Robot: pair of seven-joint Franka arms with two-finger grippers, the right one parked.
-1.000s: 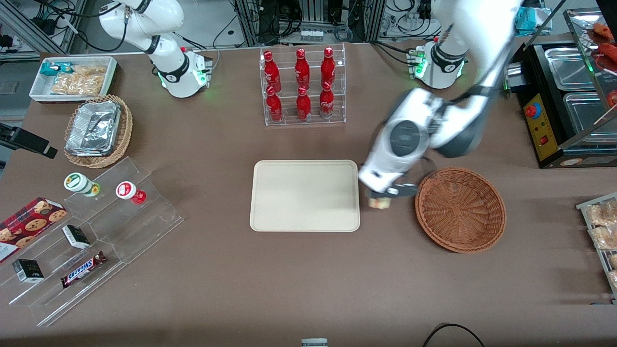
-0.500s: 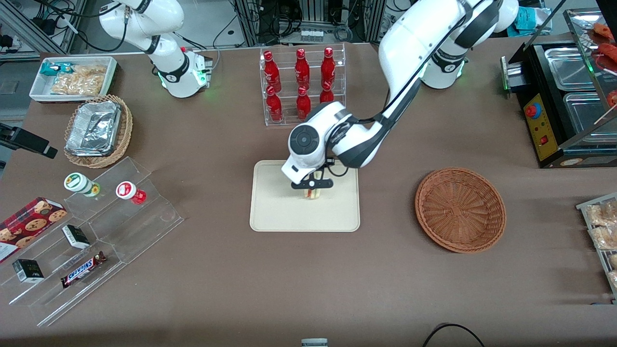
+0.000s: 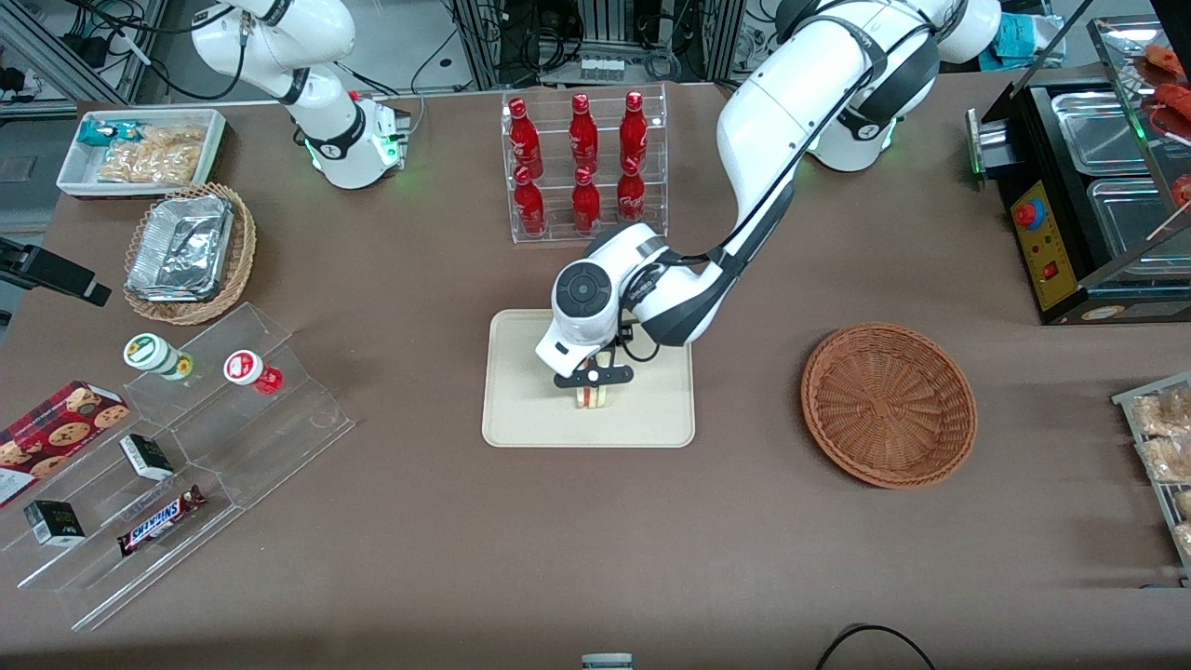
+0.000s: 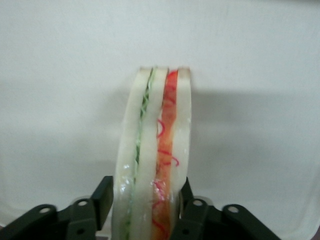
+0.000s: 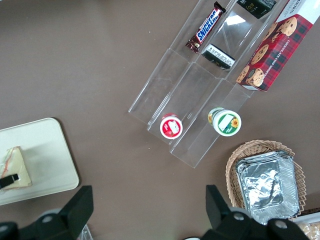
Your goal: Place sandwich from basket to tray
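Now over tray (image 3: 521, 409), near its middle: claw (image 3: 593, 391) clamped on sandwich (image 3: 592, 397), one finger (image 4: 102, 199) pressing each bread face. Sandwich upright on edge, red filling layer showing, low over or touching tray floor, cannot tell which. Basket (image 3: 889, 405) well apart, toward working arm's end of surface (image 3: 595, 558).

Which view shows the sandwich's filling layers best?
The left wrist view: the sandwich fills it, edge-on, red and green layers clear, pinched by the gripper. The front view shows a small wedge over the tray; the right wrist view its flat side.
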